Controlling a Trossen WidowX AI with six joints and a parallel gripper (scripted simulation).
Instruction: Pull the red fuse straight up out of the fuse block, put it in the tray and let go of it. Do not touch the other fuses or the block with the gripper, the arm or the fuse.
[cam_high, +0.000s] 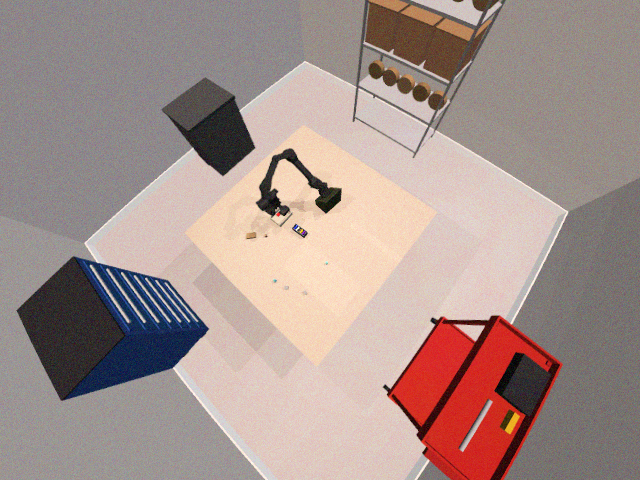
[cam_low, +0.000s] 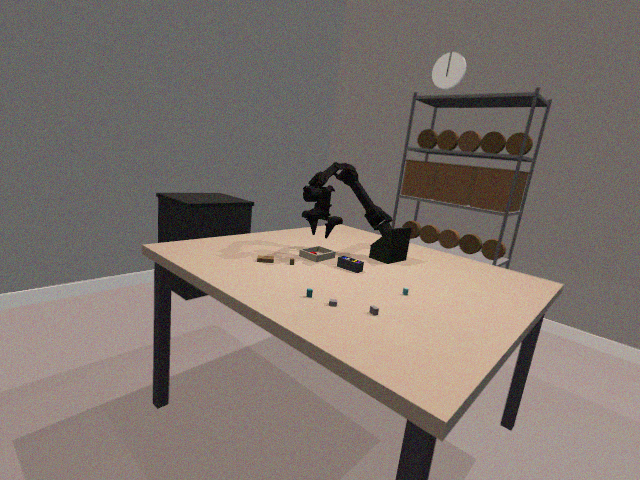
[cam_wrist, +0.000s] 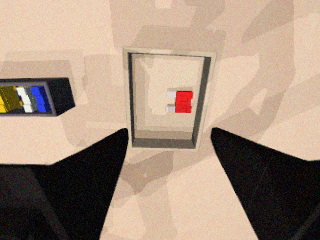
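Note:
The red fuse (cam_wrist: 184, 102) (cam_high: 278, 213) lies on its side inside the tray, its pale prongs pointing left in the wrist view. The shallow grey tray (cam_wrist: 211, 85) (cam_low: 317, 257) stands on the table. My gripper (cam_wrist: 170, 133) (cam_low: 320, 236) is open and empty, above the tray, with clear height between its fingertips and the tray in the exterior view. The dark fuse block (cam_high: 299, 230) (cam_low: 349, 264) (cam_wrist: 64, 97) stands beside the tray, apart from it. Blue, white and yellow fuses show in it in the wrist view, where its far end is cut off.
A small brown block (cam_high: 250, 235) (cam_low: 265, 258) and a tiny dark piece (cam_low: 292, 261) lie on the side of the tray away from the fuse block. Several small teal and grey pieces lie farther off, among them a teal one (cam_low: 309, 292) and a grey one (cam_low: 374, 310).

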